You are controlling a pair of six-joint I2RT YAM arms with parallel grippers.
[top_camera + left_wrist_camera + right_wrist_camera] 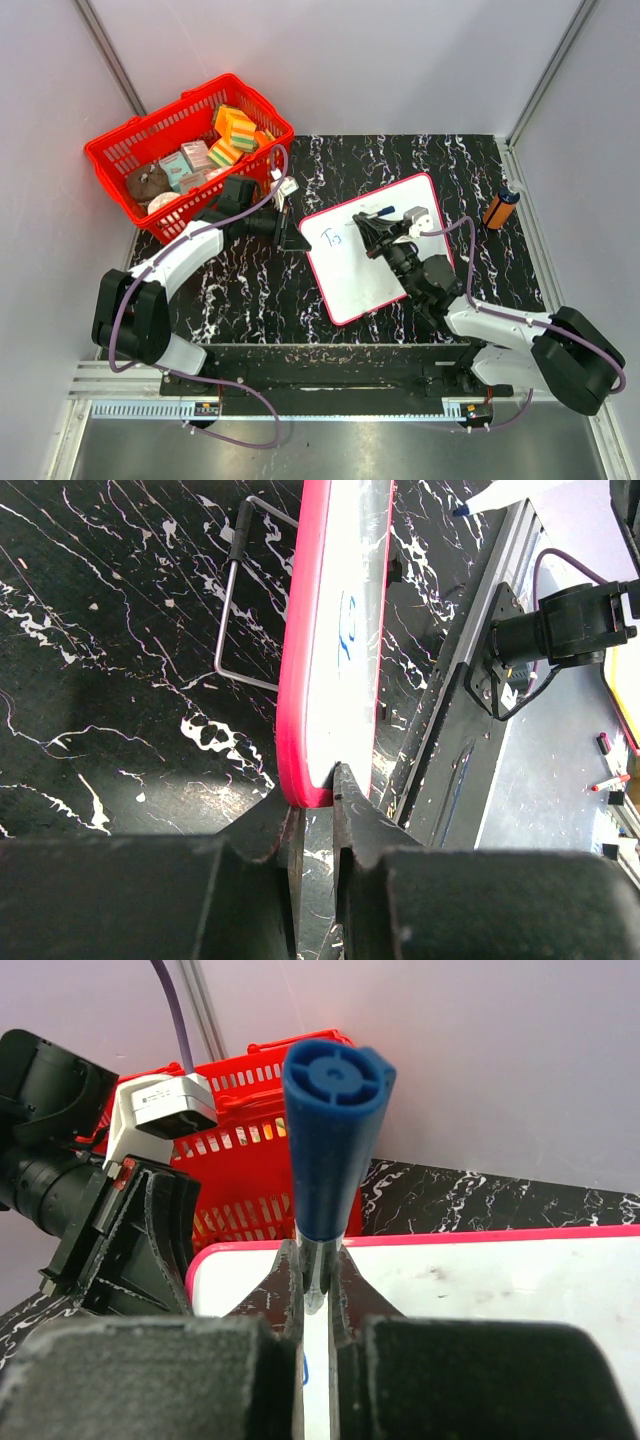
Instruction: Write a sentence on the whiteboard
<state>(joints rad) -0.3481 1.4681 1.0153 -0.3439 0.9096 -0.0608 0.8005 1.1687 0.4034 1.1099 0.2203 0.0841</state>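
- Table [260, 290]: black marbled top; everything sits on it.
- Red basket [115, 150]: far left corner, full of small boxes and sponges, well apart from the board.
- Whiteboard [365, 285] [355, 560] [500, 1290]: mid-table, turned at an angle, between my two arms.
- My left gripper [297, 237] [318, 790]: fingers closed on the board's red-pink rim at its left corner.
- My right gripper [372, 238] [315, 1275]: over the board's far half, pinched tight on the marker.
- Marker [330, 1140]: tilted well over between my fingers, blue butt end toward the wrist camera.
- Orange cylinder [500, 208]: right of the board, apart from it.
- Sentence [333, 237] [347, 630]: a couple of blue letters near the left corner, just beside my left gripper.
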